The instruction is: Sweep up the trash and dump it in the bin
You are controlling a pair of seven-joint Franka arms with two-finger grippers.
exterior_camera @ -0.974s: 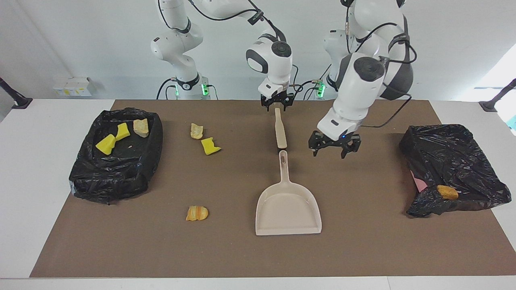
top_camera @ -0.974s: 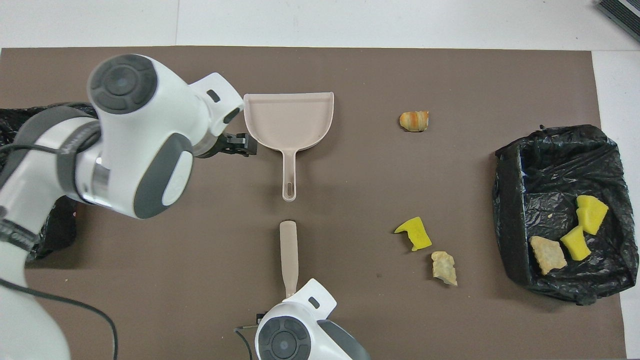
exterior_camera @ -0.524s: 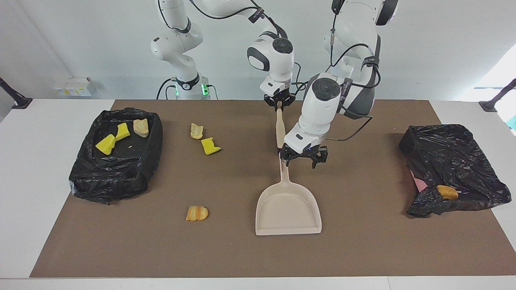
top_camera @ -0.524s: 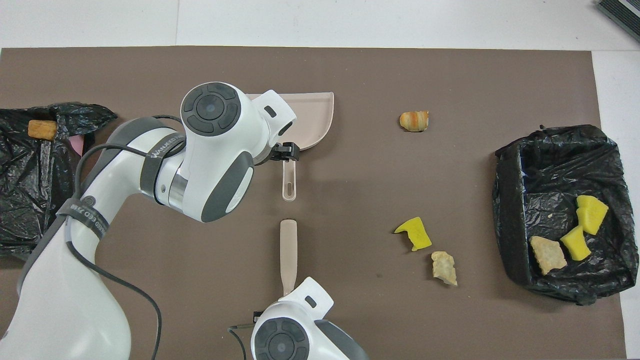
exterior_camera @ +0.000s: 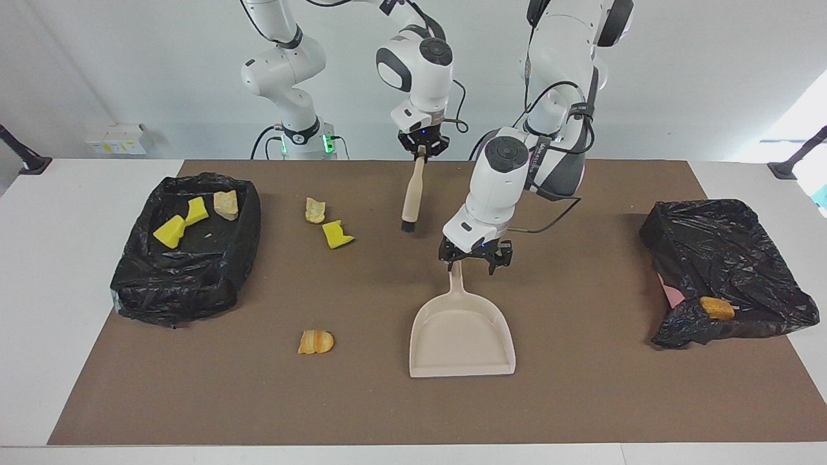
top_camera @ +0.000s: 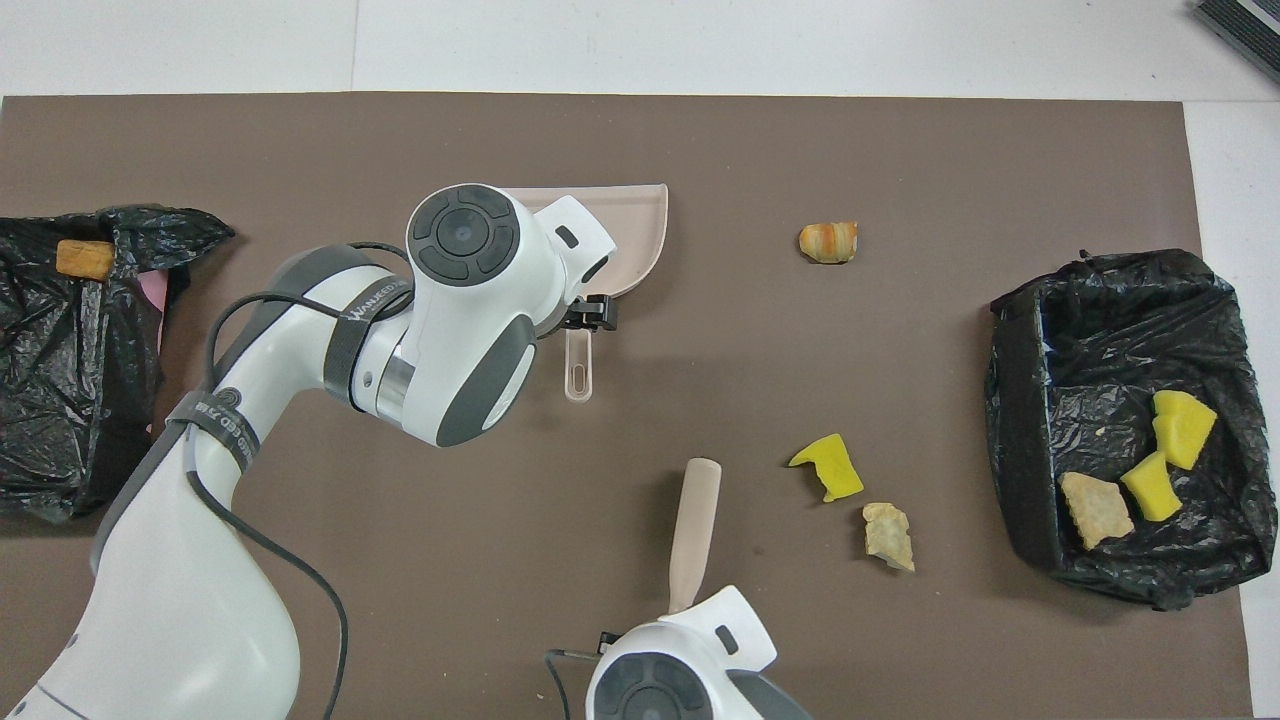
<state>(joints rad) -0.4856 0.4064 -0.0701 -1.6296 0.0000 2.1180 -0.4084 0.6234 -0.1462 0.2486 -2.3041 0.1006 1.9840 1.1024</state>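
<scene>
Loose trash lies on the brown mat: a yellow chunk, a tan piece and a striped piece. My right gripper is shut on the handle of the beige brush and holds it tilted off the mat, bristles down. My left gripper is open, low over the handle of the beige dustpan, which lies flat. The black-lined bin holds two yellow chunks and a tan piece.
A second crumpled black bag lies at the left arm's end of the table, with an orange piece on it. White table surface borders the mat.
My right gripper has closed on the brush, lifted it and swung it toward the right arm's end. My left gripper has moved from beside the dustpan to over its handle and lowered.
</scene>
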